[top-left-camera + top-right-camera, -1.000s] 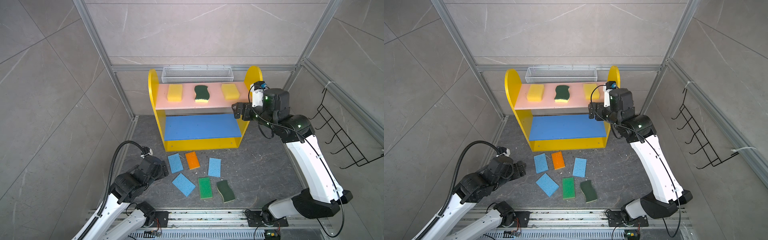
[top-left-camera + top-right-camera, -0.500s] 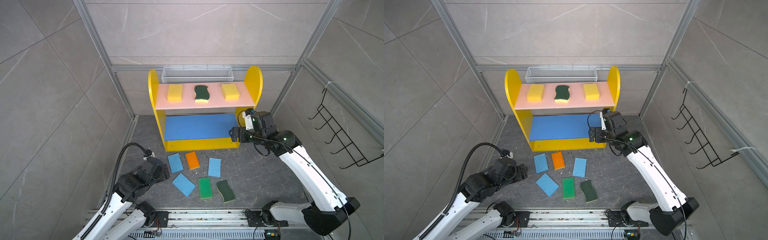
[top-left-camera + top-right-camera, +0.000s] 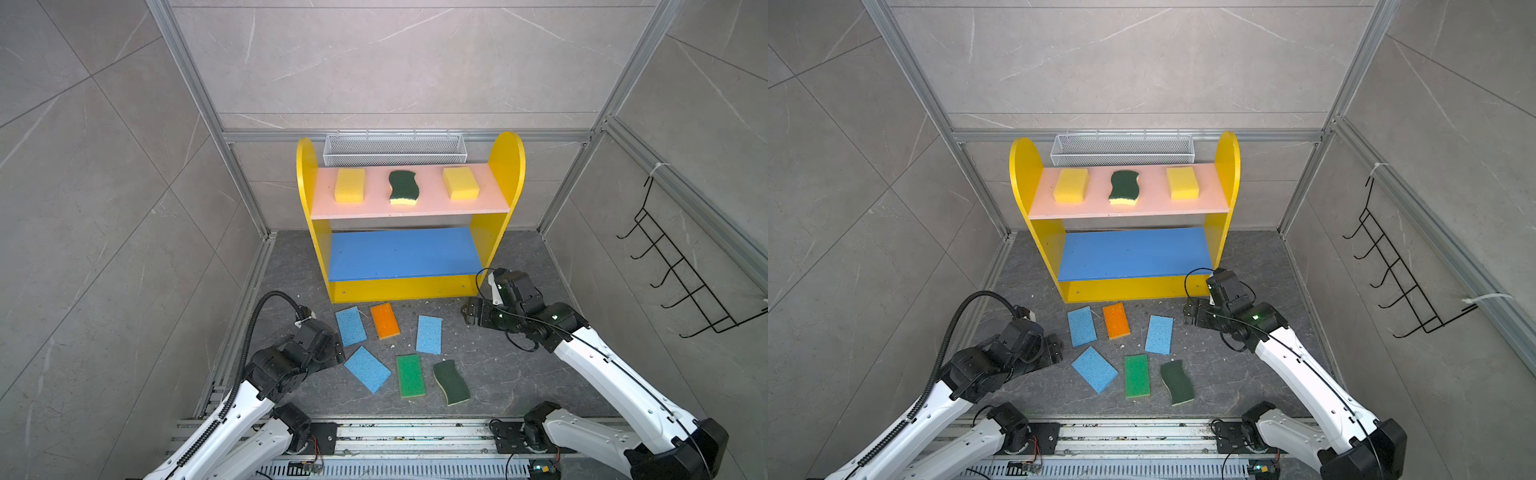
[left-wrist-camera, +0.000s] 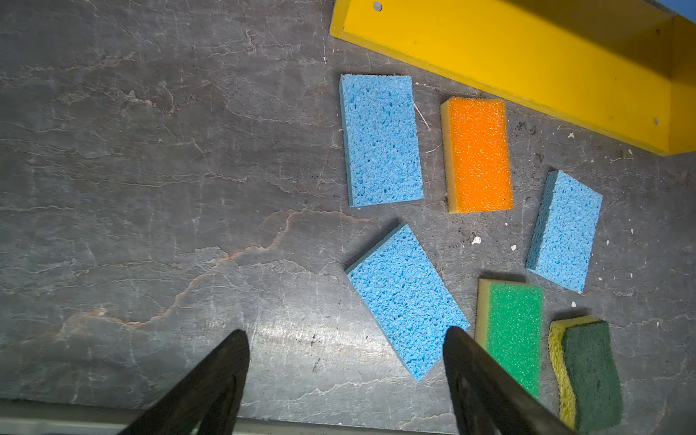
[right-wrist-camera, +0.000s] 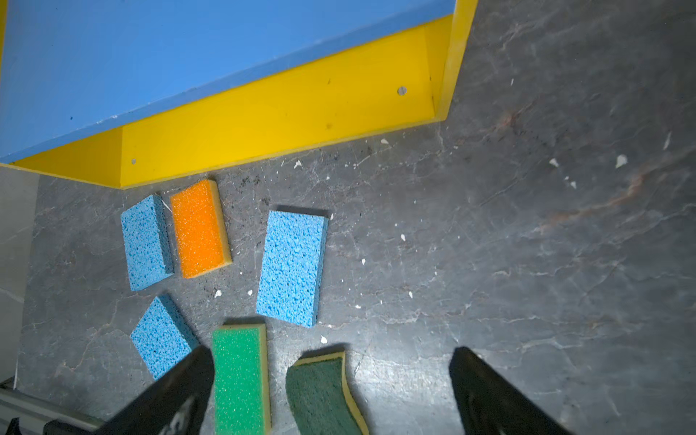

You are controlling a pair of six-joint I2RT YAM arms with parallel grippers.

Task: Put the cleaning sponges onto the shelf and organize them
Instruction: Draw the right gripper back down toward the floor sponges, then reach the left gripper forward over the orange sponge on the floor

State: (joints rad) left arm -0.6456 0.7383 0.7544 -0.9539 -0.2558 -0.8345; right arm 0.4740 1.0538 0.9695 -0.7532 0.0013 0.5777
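The yellow shelf (image 3: 505,166) holds two yellow sponges (image 3: 350,185) (image 3: 460,183) and a wavy scourer (image 3: 402,187) on its pink board; the blue board is bare. On the floor in front lie three blue sponges (image 3: 350,326) (image 3: 429,334) (image 3: 367,369), an orange one (image 3: 385,320), a green one (image 3: 410,375) and a dark green scourer (image 3: 451,381). My left gripper (image 3: 338,345) (image 4: 346,335) is open and empty, just left of the nearest blue sponge (image 4: 406,301). My right gripper (image 3: 467,313) (image 5: 333,352) hangs open and empty over the floor by the shelf's right foot, to the right of the blue sponges.
A white wire mesh basket (image 3: 395,149) sits behind the shelf against the back wall. A black wire hook rack (image 3: 681,274) hangs on the right wall. Metal frame posts stand at the back corners, and a rail (image 3: 415,434) runs along the front edge.
My right arm has come down from the shelf's upper right end to the floor in front of its right foot. The left arm has edged slightly towards the sponges.
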